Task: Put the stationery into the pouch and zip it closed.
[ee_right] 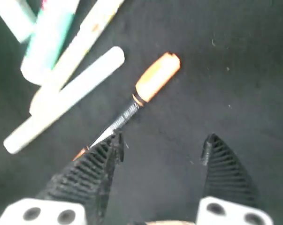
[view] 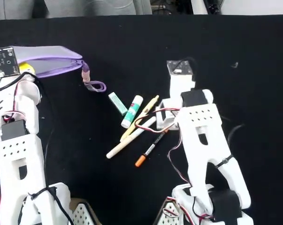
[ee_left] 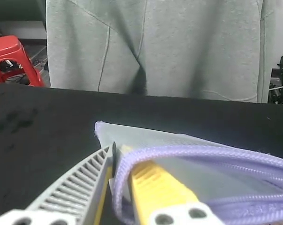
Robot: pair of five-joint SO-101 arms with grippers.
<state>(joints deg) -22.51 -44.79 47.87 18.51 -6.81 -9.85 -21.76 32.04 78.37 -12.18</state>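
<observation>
Nearest to me on the black table (view: 254, 56) lies the pen (view: 152, 146) with the orange cap, slanting from near left to far right. My right gripper (ee_right: 164, 140) hangs over its far right end, jaws spread wide and holding nothing. One jaw stands right above the pen's barrel and the other is off to the side over bare cloth. Just beyond the pen, lying roughly alongside it, is the white marker (view: 129, 139). The yellow pencil (view: 148, 108) crosses over it, and the glue stick (view: 132, 111) leans against the pencil's far side. A little farther left sits the pale green eraser (view: 118, 103), apart from the pile. Past that the purple strap (view: 95, 86) curls on the table, tied to the right end of the pouch (view: 49, 63), which lies at the far left. My left gripper (ee_left: 118, 157) is clamped on the pouch's left end, the zip edge pinched between its grey and yellow jaws. The yellow jaw seems to sit inside the mouth, so I judge the pouch is held open for loading. All the stationery is out on the table, so I take this as the first pick. The right jaws next need to shift sideways until they straddle the pen, then drop and close. The marker is close beside it and could get nudged.
</observation>
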